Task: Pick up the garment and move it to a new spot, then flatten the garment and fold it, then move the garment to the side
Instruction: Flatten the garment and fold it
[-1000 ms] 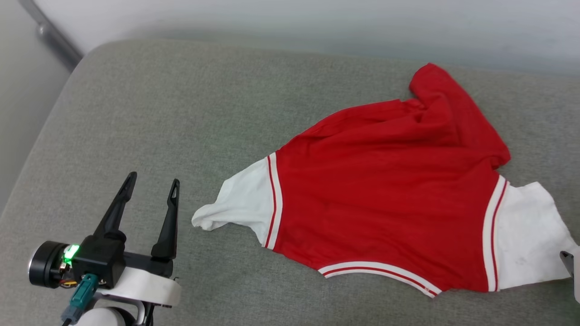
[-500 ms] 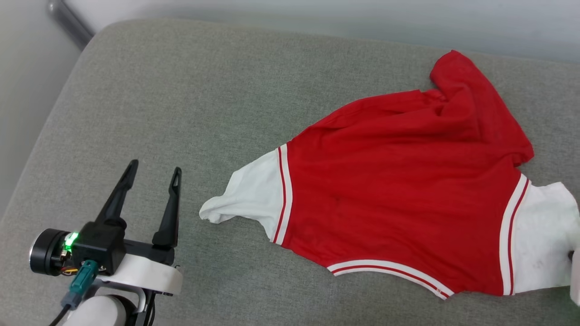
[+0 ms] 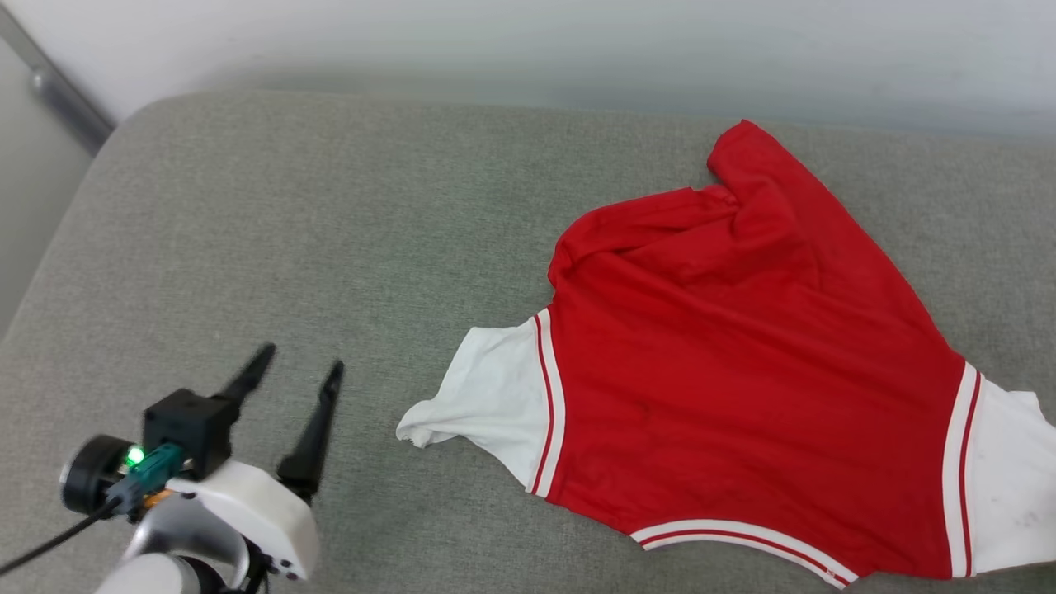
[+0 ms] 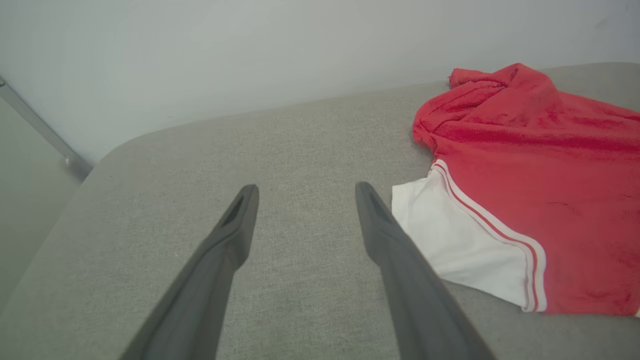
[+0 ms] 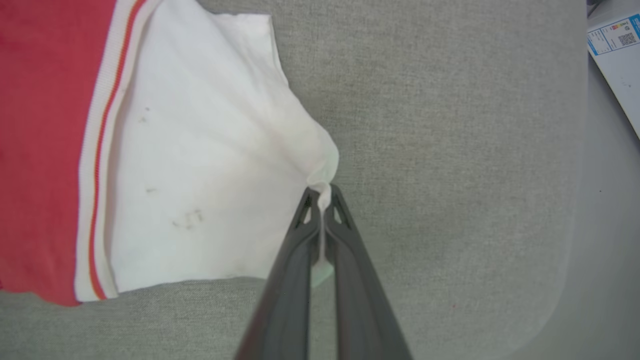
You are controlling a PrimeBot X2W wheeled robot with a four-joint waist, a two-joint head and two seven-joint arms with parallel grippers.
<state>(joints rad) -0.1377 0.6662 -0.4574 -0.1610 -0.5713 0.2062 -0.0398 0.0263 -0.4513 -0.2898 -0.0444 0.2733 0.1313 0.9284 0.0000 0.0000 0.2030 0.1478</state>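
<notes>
Head view is showing the left gripper [image 3: 302,360] at the lower left, hanging over the grey cushion [image 3: 330,206] with its two dark fingers standing wide apart and gripping nothing. To its right, apart from those fingers, the garment [image 3: 742,371] is lying spread on the cushion. A crumpled near sleeve [image 3: 487,396] in white is pointing toward the left gripper. Next a red-and-white stripe is bordering the broad red body, which is bunching into folds toward the pale wall [image 3: 577,49]. A striped hem [image 3: 726,536] is curving along the lower edge, and another stripe is running down beside the far sleeve [image 3: 1011,487] at the right edge of the picture.

Left wrist view is looking between the spread fingers at bare cushion, with the near sleeve lying just beside the right-hand finger.

Right wrist view is showing the red body at the left, then the white far sleeve with a few dark marks. The right gripper [image 5: 322,191] is pinching that sleeve's outer corner, its jaws pressing together on a thin fold of white cloth. Beyond the cushion's rounded edge, a printed sheet [image 5: 617,45] is lying at the upper right.
</notes>
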